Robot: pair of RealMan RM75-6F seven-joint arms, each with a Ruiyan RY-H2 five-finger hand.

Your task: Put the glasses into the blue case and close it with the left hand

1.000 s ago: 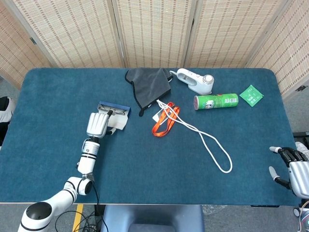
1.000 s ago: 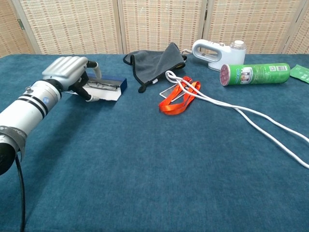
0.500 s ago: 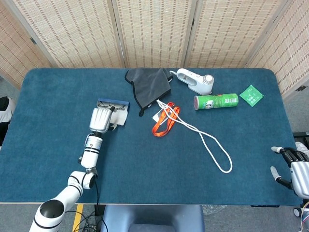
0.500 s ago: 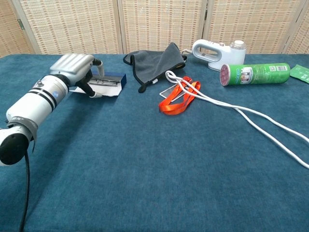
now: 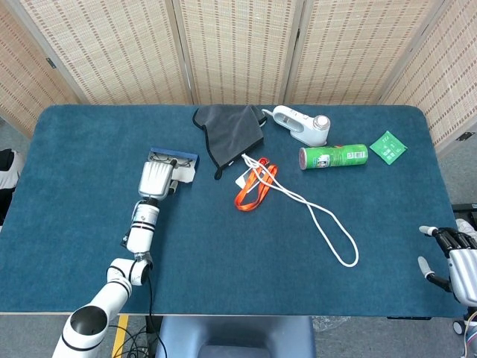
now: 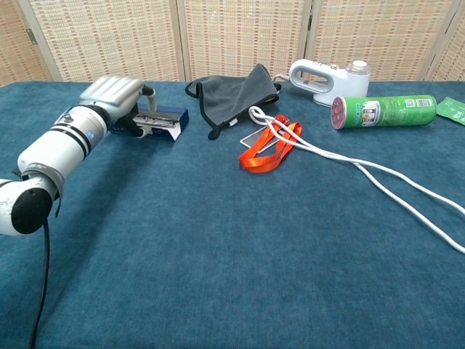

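The blue case (image 5: pixel 181 157) lies open at the table's left, with the glasses (image 5: pixel 165 158) inside it along the far wall. My left hand (image 5: pixel 156 179) lies over the case's near side, fingers curled down on the white-lined lid (image 5: pixel 186 174). In the chest view the left hand (image 6: pixel 111 99) covers the near part of the blue case (image 6: pixel 168 116), its fingertips on the lid and the thumb raised beside the glasses (image 6: pixel 154 120). At the table's front right edge my right hand (image 5: pixel 452 259) holds nothing, fingers apart.
A grey cloth (image 5: pixel 232 130) lies just right of the case. An orange lanyard (image 5: pixel 252 186) and a white cord (image 5: pixel 322 219) run across the middle. At the back right are a white handheld appliance (image 5: pixel 301 125), a green can (image 5: pixel 333 156) and a green packet (image 5: pixel 388 145).
My left hand has pushed forward toward the case's far wall, and the case slid back slightly. Less of the white lid shows now. The right hand has barely moved.
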